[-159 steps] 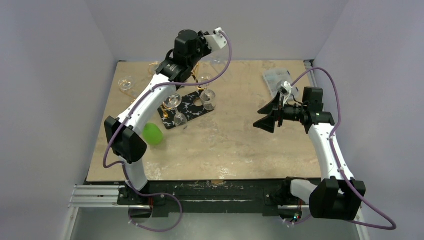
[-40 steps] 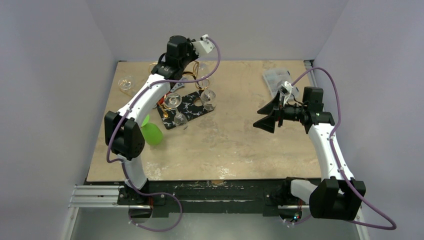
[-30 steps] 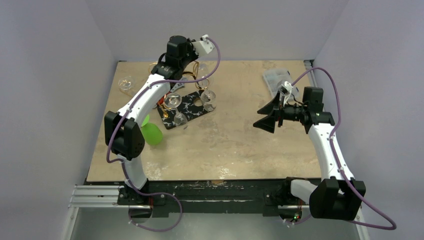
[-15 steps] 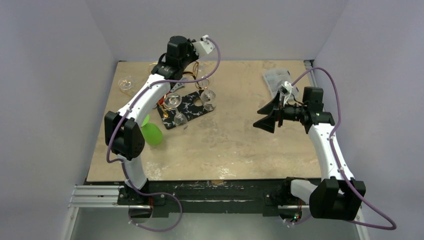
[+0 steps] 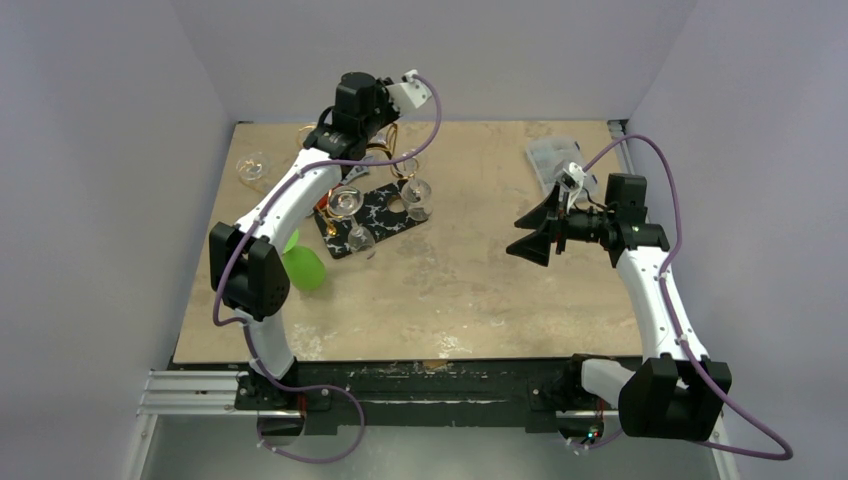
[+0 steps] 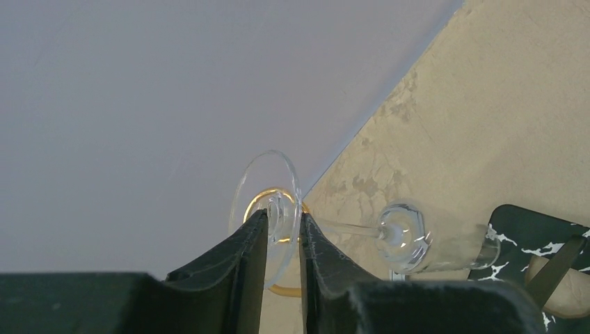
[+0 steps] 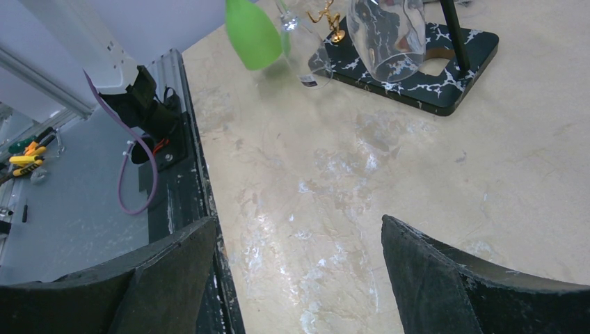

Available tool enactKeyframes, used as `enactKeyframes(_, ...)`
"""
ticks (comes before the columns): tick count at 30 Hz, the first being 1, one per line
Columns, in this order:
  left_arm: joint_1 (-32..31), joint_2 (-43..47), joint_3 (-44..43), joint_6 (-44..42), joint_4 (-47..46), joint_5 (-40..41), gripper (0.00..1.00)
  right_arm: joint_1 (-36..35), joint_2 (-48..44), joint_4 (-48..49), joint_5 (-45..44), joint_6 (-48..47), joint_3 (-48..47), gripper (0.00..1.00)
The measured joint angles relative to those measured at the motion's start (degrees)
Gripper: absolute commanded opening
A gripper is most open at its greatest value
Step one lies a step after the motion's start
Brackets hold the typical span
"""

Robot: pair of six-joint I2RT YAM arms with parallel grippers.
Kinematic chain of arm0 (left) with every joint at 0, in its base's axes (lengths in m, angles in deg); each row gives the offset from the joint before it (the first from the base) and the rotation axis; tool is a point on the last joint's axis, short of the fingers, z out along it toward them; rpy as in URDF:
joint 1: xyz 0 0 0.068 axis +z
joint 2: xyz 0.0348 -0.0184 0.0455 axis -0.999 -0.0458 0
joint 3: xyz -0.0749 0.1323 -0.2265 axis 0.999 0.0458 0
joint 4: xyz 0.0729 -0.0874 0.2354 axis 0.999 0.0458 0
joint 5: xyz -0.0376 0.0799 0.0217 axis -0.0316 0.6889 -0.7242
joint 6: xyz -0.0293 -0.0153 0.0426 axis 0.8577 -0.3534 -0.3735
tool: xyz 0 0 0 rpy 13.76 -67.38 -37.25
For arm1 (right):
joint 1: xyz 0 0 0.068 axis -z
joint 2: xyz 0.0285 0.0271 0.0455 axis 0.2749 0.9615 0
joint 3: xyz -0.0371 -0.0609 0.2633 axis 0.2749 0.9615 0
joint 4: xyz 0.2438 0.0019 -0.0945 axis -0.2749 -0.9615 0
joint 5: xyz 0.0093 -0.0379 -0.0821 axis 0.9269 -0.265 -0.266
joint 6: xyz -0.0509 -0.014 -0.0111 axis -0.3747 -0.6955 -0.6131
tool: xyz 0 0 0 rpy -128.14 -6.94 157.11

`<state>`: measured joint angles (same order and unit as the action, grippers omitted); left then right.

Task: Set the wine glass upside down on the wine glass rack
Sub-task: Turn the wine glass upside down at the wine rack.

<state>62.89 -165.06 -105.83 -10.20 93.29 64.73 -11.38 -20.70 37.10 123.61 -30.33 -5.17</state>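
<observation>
Wine glass on wine glass rack, release left

The wine glass rack seems to carry the wine glass upside down, foot caught in one loop; letting go and backing away remain. The left gripper flanks the foot narrowly; whether it pinches, I cannot tell. The right gripper gapes wide, empty.

Clear, glossy glass on the wine glass, its foot and stem catching bright highlights. The wine glass rack is thin gold wire with a polished metal shine. The left fingers look like matt black plastic, faintly grainy. The desk has a beige stone-look top, mottled, with pale scuffs and a soft sheen. The black board is smooth and white-veined like marble. The white arm shells read as smooth plastic, and the rail is bare brushed metal.
</observation>
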Motion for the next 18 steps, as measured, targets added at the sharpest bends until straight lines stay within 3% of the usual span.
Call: enactKeyframes(18,0.0,0.1,-0.5,2.6,-0.7,0.0,0.4,0.0,0.0,0.0,0.0,0.0,0.0,0.87)
